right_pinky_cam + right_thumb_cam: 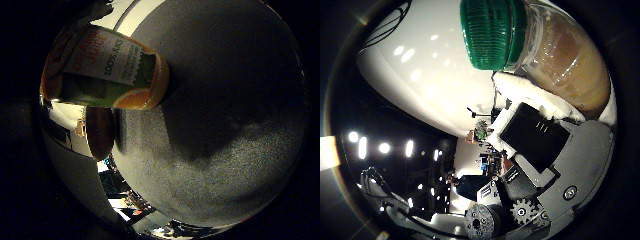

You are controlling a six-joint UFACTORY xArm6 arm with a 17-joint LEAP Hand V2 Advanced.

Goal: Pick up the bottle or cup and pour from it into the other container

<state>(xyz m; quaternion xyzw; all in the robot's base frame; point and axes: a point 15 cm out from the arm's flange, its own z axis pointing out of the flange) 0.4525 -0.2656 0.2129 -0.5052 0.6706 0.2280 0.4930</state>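
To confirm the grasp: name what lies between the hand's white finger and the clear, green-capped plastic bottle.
Nothing: in the thumb side palm view the hand has its white finger directly against the clear plastic bottle, beside its green cap.

Hand curled in a grasp

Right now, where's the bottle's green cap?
In the thumb-side palm view, the green cap sits on the bottle, close to the palm, beside the robot hand.
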